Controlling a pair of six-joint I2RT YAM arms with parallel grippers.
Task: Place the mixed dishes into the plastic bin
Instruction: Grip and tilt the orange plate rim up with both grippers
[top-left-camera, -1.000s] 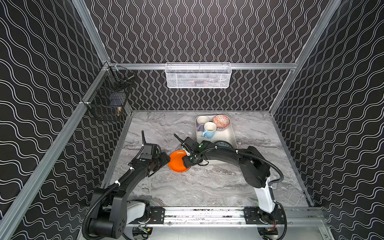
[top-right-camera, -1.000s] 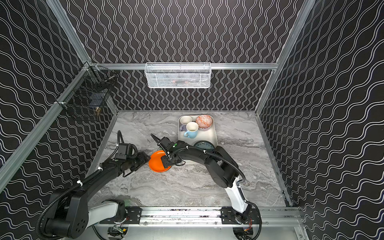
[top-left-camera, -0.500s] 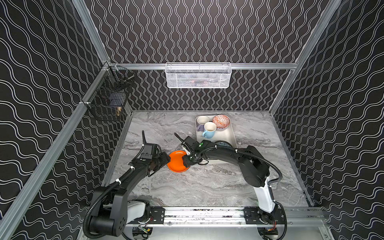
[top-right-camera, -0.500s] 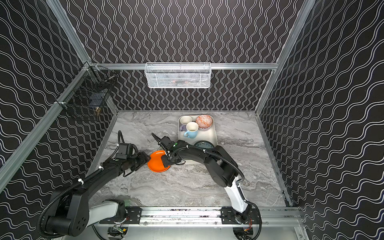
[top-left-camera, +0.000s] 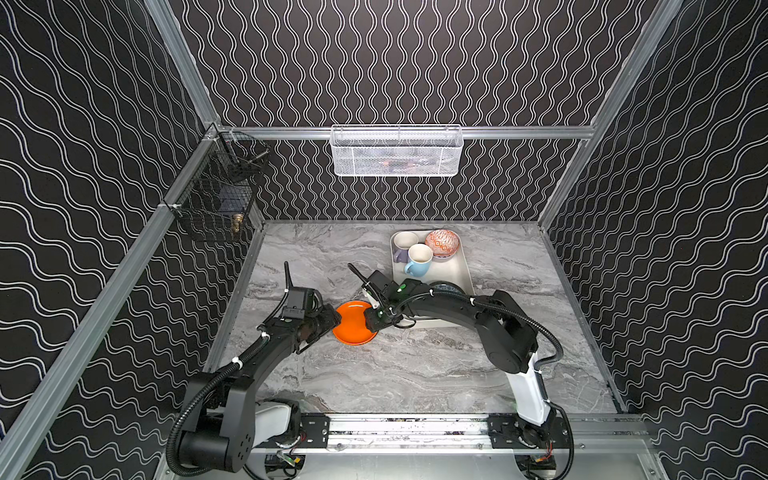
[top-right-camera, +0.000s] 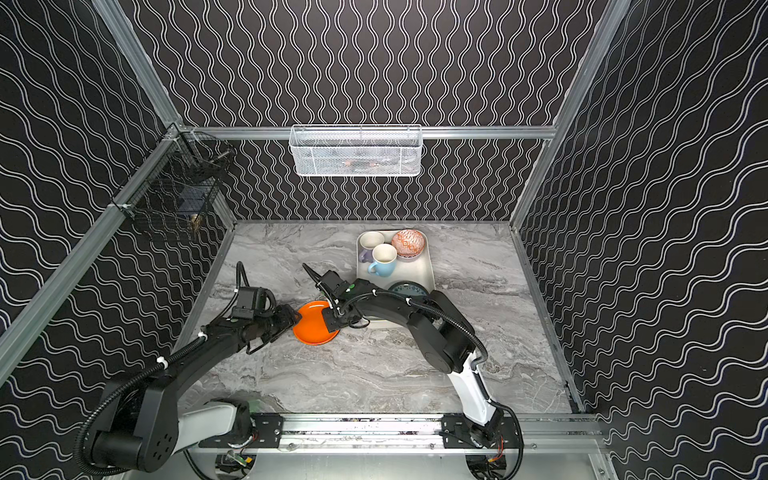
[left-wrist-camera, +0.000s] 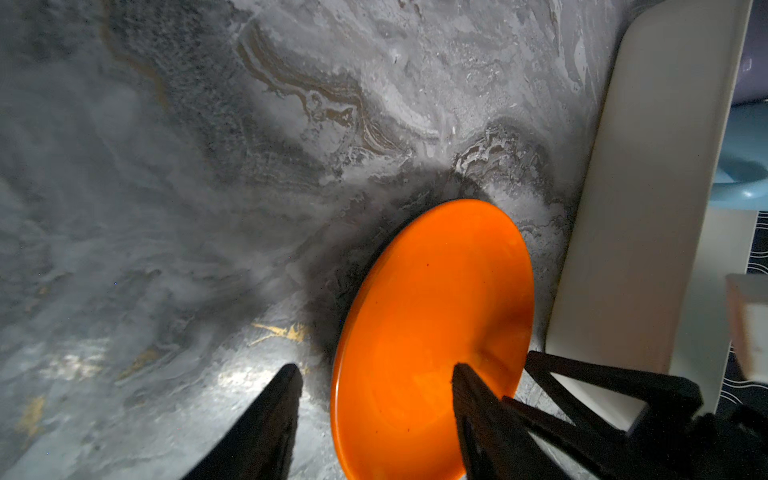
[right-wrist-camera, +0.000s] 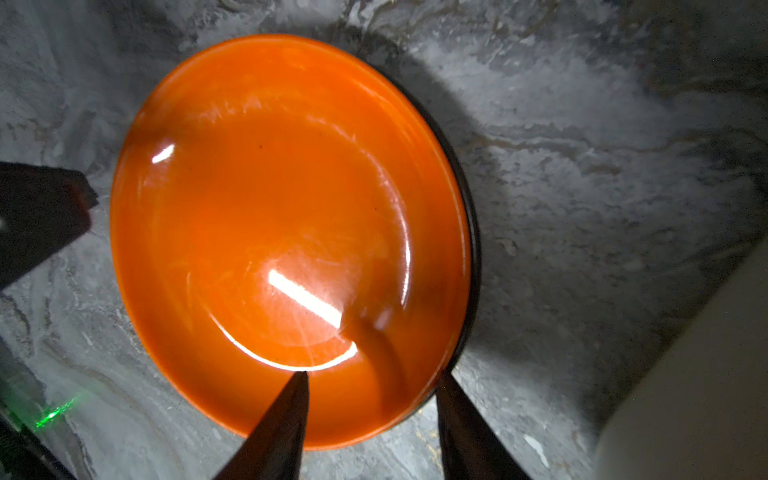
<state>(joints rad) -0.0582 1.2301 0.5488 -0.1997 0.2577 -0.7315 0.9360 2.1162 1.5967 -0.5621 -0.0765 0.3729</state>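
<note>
An orange plate (top-left-camera: 353, 325) (top-right-camera: 312, 325) lies on the marble table, just left of the plastic bin (top-left-camera: 468, 272) (top-right-camera: 432, 266). My left gripper (top-left-camera: 335, 321) (left-wrist-camera: 374, 370) is open at the plate's left edge, one finger on the table and one over the plate (left-wrist-camera: 436, 299). My right gripper (top-left-camera: 371, 322) (right-wrist-camera: 370, 374) is open astride the right rim, with one finger over the plate (right-wrist-camera: 270, 208) and one outside it. A dark edge shows under that rim. In the bin stand a lilac mug (top-left-camera: 402, 246), a light-blue mug (top-left-camera: 417, 261), an orange-patterned bowl (top-left-camera: 442, 243) and a dark plate (top-left-camera: 445, 286) half hidden by my right arm.
A white wire-mesh basket (top-left-camera: 397, 151) hangs on the back wall and a black wire basket (top-left-camera: 216, 199) on the left wall. Patterned walls close in three sides. The bin's cream wall (left-wrist-camera: 623, 249) (right-wrist-camera: 685, 395) stands close beside the plate.
My right gripper's jaws have drawn closer together around the plate's rim. The left gripper, both arms and the plate have hardly moved.
</note>
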